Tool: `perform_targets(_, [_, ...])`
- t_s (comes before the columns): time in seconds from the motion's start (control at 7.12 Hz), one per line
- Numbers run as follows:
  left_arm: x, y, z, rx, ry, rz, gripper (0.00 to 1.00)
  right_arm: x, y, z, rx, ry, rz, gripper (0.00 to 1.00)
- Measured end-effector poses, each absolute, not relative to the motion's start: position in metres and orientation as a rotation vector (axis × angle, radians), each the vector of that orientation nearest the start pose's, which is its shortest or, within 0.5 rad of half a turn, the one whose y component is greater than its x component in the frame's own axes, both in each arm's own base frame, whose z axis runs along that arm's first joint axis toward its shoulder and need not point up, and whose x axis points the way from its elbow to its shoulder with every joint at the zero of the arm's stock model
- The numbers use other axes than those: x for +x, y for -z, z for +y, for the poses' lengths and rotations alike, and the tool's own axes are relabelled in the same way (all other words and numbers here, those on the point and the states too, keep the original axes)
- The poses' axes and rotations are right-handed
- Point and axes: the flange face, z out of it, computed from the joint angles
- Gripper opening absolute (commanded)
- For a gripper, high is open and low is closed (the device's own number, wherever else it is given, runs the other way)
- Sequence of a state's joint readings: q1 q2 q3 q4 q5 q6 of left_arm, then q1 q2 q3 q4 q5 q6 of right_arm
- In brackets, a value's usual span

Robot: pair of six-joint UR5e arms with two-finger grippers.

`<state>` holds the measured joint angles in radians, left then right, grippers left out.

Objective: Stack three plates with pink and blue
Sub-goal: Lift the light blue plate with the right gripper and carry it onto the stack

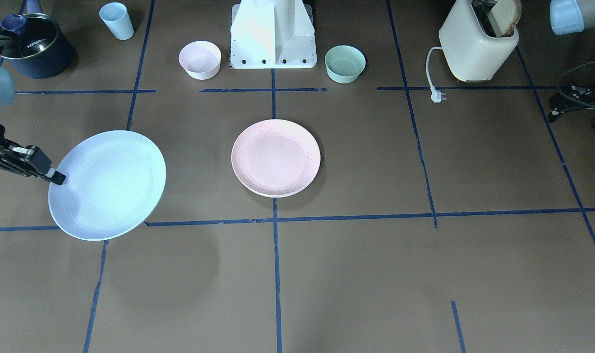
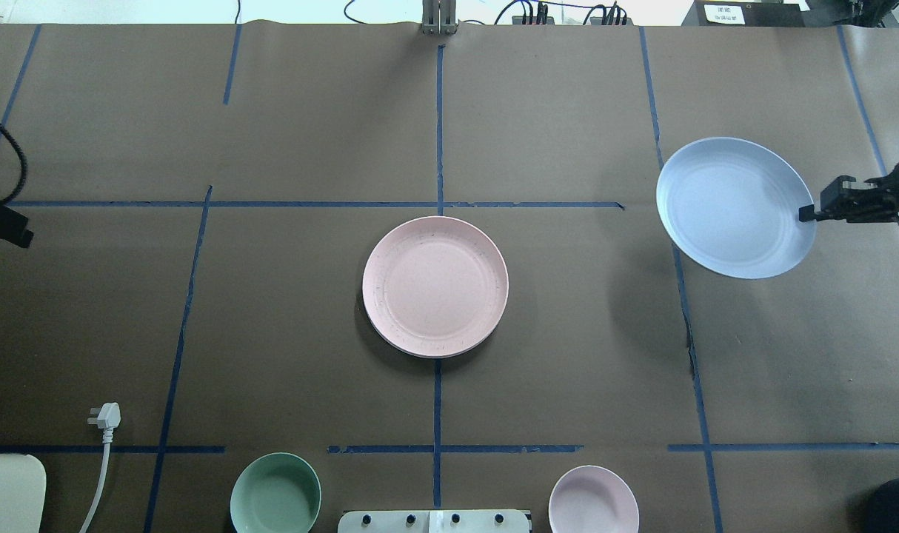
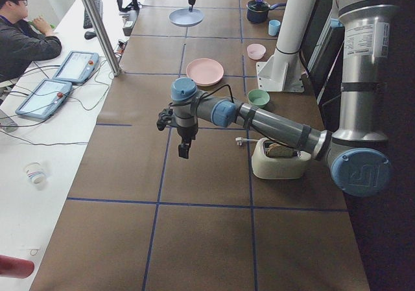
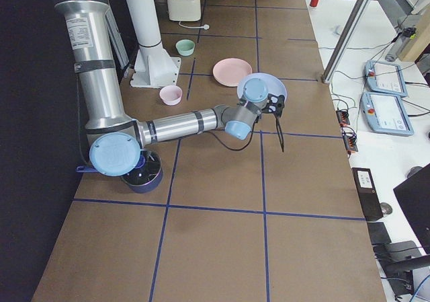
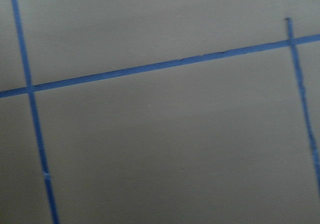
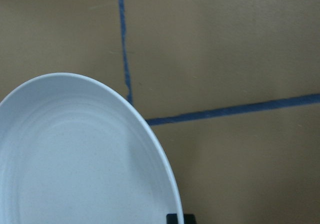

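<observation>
Right gripper (image 1: 60,179) clamped, raised — left gripper (image 3: 184,151) apparently pointing down.

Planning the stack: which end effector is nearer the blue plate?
Right. The right end effector grips the blue plate; the left end effector hangs far across the table.

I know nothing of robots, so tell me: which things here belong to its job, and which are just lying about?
In the job: light blue plate, pinched at its rim by the right gripper; pale pink plate, mid-table.
Lying about: pink bowl; mint-green bowl; toaster with bread; light blue cup; dark pot; white plug.
</observation>
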<state>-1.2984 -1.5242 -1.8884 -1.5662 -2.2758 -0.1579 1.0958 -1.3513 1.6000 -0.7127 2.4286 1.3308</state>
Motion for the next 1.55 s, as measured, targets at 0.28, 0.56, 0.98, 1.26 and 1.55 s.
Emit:
perform_targets(0.28, [0.047, -0.561, -0.479, 0.082, -0.218, 0.735, 1.00, -0.307, -0.322, -0.522, 0.031, -0.275, -1.241, 0.00])
perform_targets(0.56, [0.045, -0.567, -0.480, 0.075, -0.218, 0.734, 1.00, -0.405, -0.247, -0.466, 0.051, -0.293, -1.155, 0.00])
perform_targets(0.98, [0.044, -0.571, -0.479, 0.070, -0.215, 0.733, 1.00, -0.476, -0.228, -0.408, 0.093, -0.296, -1.105, 0.01])
perform_targets(1.26, [0.043, -0.572, -0.480, 0.069, -0.212, 0.732, 1.00, -0.484, -0.230, -0.401, 0.100, -0.292, -1.096, 0.11])
perform_targets(1.55, [0.043, -0.571, -0.480, 0.069, -0.212, 0.733, 1.00, -0.483, -0.236, -0.401, 0.096, -0.294, -1.087, 1.00])
